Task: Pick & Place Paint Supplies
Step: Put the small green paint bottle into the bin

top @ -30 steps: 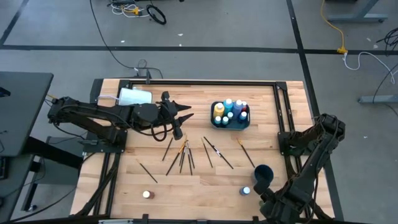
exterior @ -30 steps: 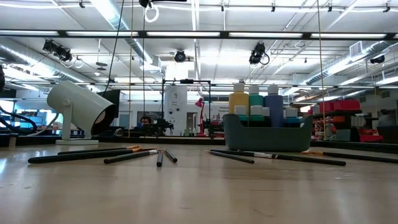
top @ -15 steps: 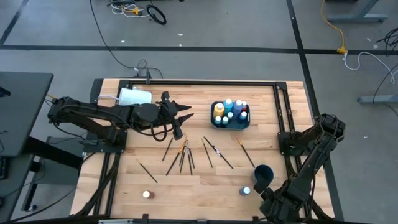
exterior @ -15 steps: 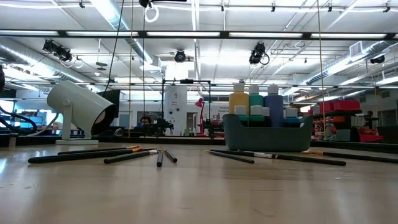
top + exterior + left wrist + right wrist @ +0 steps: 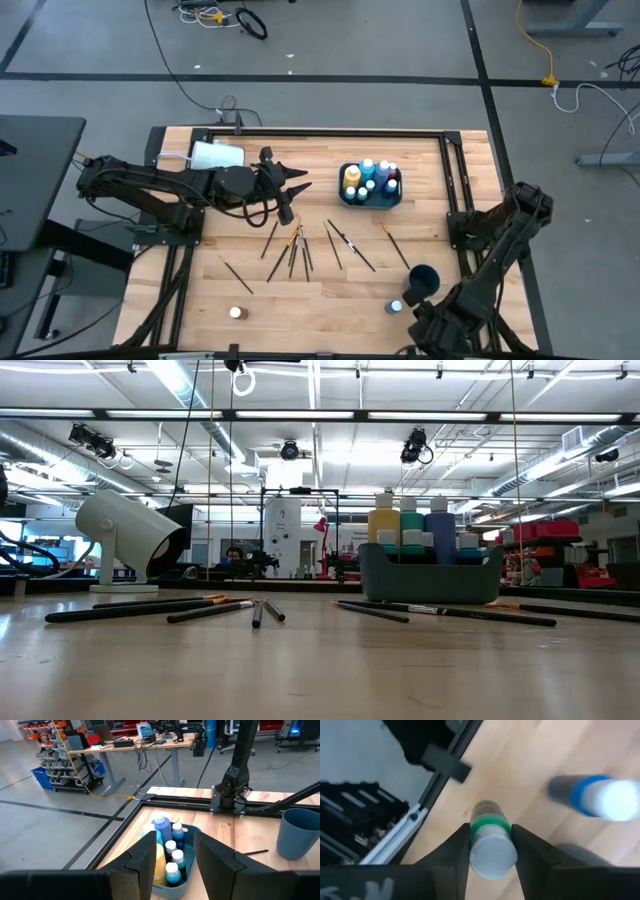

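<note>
My right claw point(image 5: 490, 842) sits at the bench's point(image 5: 330, 300) near edge, around 5 o'clock, fingers pinching a green bottle point(image 5: 490, 840); a blue-labelled bottle point(image 5: 396, 306) is next to a dark cup point(image 5: 422, 280). Brushes point(image 5: 295, 248) are scattered mid-bench. Left claw point(image 5: 297, 187) hovers at 10 o'clock, partly open and empty. The caddy point(image 5: 370, 200) of bottles sits at 1 o'clock.

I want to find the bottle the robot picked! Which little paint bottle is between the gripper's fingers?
The green paint bottle with the pale cap sits between the right gripper fingers. The blue paint bottle stands alone by the dark blue cup; most of the others sit in the blue caddy.
</note>
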You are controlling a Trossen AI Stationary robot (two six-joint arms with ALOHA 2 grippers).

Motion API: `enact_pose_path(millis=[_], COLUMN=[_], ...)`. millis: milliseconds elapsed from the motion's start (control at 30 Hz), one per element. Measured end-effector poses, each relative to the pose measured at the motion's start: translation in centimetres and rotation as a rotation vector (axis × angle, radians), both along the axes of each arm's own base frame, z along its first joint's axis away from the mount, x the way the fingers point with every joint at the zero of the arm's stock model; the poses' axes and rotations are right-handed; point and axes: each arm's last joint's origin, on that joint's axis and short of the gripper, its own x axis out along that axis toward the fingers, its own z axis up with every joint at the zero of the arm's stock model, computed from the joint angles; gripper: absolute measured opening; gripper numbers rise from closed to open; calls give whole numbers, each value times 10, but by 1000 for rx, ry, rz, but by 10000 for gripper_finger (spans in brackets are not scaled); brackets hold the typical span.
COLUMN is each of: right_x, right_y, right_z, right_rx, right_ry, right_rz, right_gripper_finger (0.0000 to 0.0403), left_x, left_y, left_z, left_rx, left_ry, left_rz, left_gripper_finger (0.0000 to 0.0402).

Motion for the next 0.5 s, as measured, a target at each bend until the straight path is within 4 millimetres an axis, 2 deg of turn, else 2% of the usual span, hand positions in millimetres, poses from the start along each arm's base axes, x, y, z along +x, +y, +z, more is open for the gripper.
enact_pose_path(millis=[267, 367, 500], right_x=[26, 34, 37], right_y=[-21, -35, -62], right_z=[65, 94, 124], right_rx=[-11, -24, -155], right_ry=[-45, -75, -133], right_rz=[-85, -129, -154], right_gripper_finger=[120, 126, 117], left_x=[1, 1, 1], left_y=[-2, -2, -2], left_z=[0, 0, 0], left_rx=[-15, -19, -19], left_ry=[2, 3, 3], left_rz=[-63, -77, -77], left_gripper_finger=[141, 141, 141])
